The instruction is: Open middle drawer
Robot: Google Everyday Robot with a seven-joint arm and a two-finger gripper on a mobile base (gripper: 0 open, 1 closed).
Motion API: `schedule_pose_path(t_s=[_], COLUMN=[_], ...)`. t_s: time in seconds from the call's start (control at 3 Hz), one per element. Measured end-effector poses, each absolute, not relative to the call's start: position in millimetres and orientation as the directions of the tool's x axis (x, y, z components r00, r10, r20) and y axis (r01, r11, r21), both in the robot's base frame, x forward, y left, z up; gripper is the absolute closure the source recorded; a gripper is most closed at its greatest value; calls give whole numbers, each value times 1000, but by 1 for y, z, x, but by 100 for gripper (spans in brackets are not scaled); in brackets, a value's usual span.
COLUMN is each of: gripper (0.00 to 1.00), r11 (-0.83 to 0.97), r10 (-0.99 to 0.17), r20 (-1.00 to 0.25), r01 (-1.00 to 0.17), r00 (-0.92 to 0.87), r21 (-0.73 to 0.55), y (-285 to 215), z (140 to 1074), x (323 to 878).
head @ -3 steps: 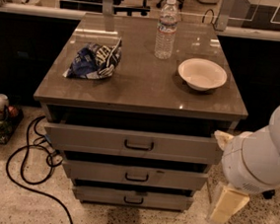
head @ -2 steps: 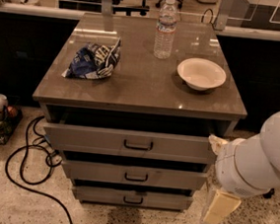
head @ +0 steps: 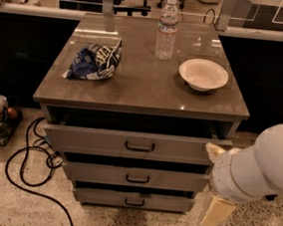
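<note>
Though the blue chip bag (head: 94, 60) and water bottle (head: 167, 30) carry print, none's legible. Vs 1 s ago, the gripper (head: 213, 184) has shifted left and is now at the cabinet (head: 149, 88) front's R edge, by the R end of the middle drawer (head: 100, 173). It's open and not holding anything. Middle drawer is 2nd of 3, under the top drawer (head: 93, 141), posn unchanged.

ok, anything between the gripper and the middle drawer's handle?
No. In the camera view the gripper sits by the right end of the middle drawer; only its bare grey front runs from there to the black handle.
</note>
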State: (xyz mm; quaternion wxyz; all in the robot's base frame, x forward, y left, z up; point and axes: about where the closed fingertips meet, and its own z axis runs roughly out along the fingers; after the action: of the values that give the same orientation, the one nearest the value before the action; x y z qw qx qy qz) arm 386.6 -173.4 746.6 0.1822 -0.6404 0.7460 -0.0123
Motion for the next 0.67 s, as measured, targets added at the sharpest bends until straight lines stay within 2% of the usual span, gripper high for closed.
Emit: schedule_pose_path(t_s=[0.67], gripper=[0], r11=[147], r10=[-955], r20=[-292], r01=[-947], r00=[-59], r21=[-287], y=[-170], z=[628], x=[382])
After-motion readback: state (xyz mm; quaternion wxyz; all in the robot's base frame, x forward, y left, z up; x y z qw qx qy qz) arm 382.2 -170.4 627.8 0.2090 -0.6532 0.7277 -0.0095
